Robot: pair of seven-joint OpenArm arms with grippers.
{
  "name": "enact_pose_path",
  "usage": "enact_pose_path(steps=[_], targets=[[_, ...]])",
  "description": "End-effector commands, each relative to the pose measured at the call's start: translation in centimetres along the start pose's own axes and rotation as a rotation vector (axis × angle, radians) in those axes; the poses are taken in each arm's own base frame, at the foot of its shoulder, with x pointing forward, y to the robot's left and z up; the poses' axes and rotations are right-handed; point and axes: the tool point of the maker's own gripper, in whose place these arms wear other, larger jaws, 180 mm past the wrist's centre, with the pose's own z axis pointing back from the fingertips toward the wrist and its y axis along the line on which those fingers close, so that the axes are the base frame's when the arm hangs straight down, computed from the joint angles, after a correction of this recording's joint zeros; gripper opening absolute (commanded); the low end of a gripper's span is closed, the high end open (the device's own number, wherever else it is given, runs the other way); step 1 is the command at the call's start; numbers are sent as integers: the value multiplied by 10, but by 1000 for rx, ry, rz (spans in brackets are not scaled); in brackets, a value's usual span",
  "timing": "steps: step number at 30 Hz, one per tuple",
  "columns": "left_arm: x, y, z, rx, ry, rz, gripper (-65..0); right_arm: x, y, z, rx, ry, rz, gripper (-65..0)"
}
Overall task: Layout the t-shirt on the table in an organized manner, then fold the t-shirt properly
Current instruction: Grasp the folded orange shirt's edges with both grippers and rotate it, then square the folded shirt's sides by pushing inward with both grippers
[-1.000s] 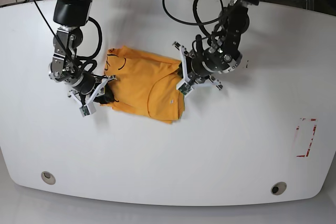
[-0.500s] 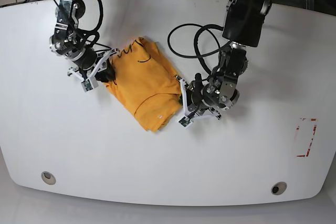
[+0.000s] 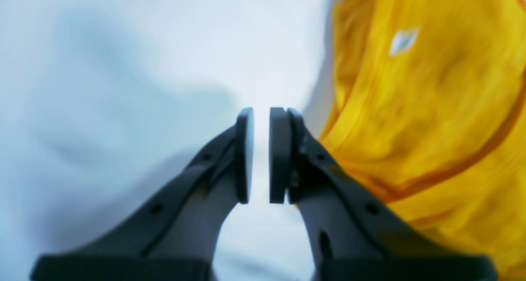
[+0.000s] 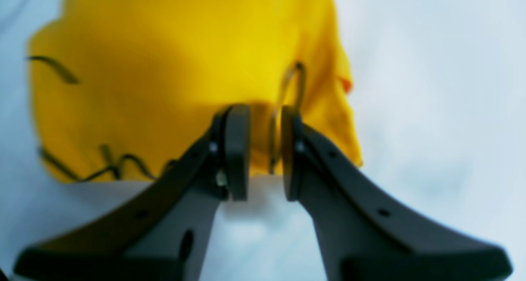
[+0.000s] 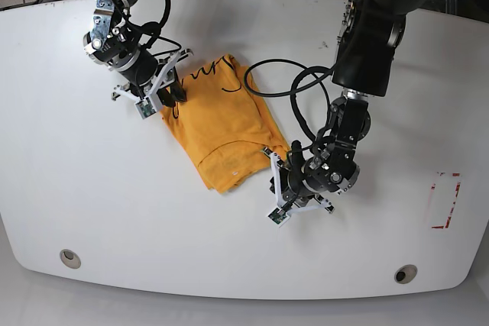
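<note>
The orange-yellow t-shirt [image 5: 221, 131] lies bunched in a diagonal strip on the white table [image 5: 114, 211], its white label [image 5: 231, 168] near its lower end. In the base view my right gripper [image 5: 172, 91] is at the shirt's upper left end. In the right wrist view the gripper [image 4: 265, 108] is partly shut on the t-shirt [image 4: 164, 67], whose hem with a dark line runs between the pads. My left gripper [image 5: 275, 177] sits at the lower right corner. In its wrist view this gripper [image 3: 261, 110] is shut with only a thin white slit showing, and the t-shirt [image 3: 431, 108] lies beside its right finger.
A red-taped rectangle [image 5: 445, 200] marks the table's right side. Two round grey grommet holes [image 5: 70, 258] [image 5: 406, 273] sit near the front edge. Black cables [image 5: 306, 89] loop from the left arm over the table behind the shirt.
The right gripper has moved toward the far edge, pulling the shirt's left end with it. The left gripper has swung toward the near edge. The shirt has turned from lying across to lying diagonally.
</note>
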Motion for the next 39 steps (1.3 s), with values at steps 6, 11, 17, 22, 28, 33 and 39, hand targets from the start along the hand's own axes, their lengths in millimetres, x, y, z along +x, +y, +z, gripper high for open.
enact_pose_path(steps=[6, 11, 17, 22, 28, 33, 39], targets=[[55, 4, 39, 58, -151, -56, -607, 53, -10, 13, -43, -90, 90, -520], [51, -34, 54, -25, -194, -9, -607, 65, -21, -1, -43, -103, 76, -518], [25, -87, 58, -126, -199, 75, -607, 63, -30, -28, -9, -70, 38, -518], [-3, -121, 52, -190, -150, 135, -607, 48, -38, -45, 7, -23, -16, -520], [-35, -137, 41, -228, -70, 169, -607, 36, -38, -47, 15, -28, -38, -520], [-72, -127, 33, -216, 26, 155, -607, 14, -30, -43, 27, -6, -58, -520], [-85, -93, 34, -158, 55, 114, -607, -12, -18, -35, 38, 37, -75, -520]])
